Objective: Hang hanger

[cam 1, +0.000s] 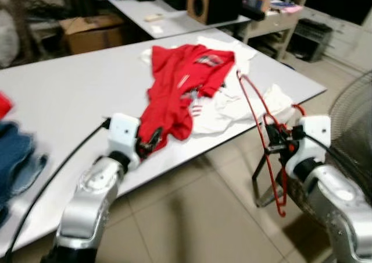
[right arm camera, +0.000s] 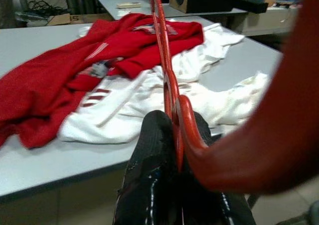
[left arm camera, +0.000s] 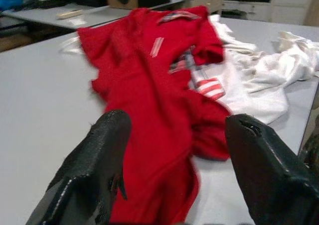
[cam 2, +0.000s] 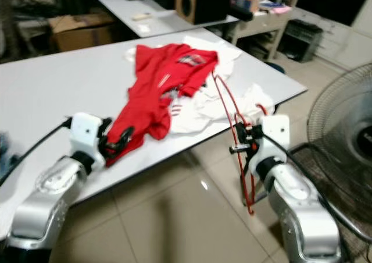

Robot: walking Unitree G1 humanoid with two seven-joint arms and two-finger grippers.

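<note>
One red hanger (cam 1: 260, 136) stands off the table's near right edge, clamped in the right pincer (cam 1: 278, 139), whose fingers (right arm camera: 154, 155) are closed tight on the wire near its hook. From that grip the frame runs up toward 11 o'clock over the table corner and down toward 6 o'clock over the tiled floor (cam 1: 197, 216), so it straddles the edge with bare tiles below it. At 10 o'clock from the hanger a red shirt (cam 1: 180, 88) lies crumpled on the grey table (cam 1: 70, 94), its lower hem reaching the near edge. White clothes (cam 1: 232, 106) are heaped just beside it, partly under it, and spread to the right corner. The left pincer (left arm camera: 174, 165) sits at the near edge at 9 o'clock from the hanger, fingers spread wide and holding nothing, the red hem between them. Blue cloth (cam 1: 17, 158) lies at the far left edge. A fan (cam 1: 351, 123) stands at 3 o'clock, close to the right arm.
</note>
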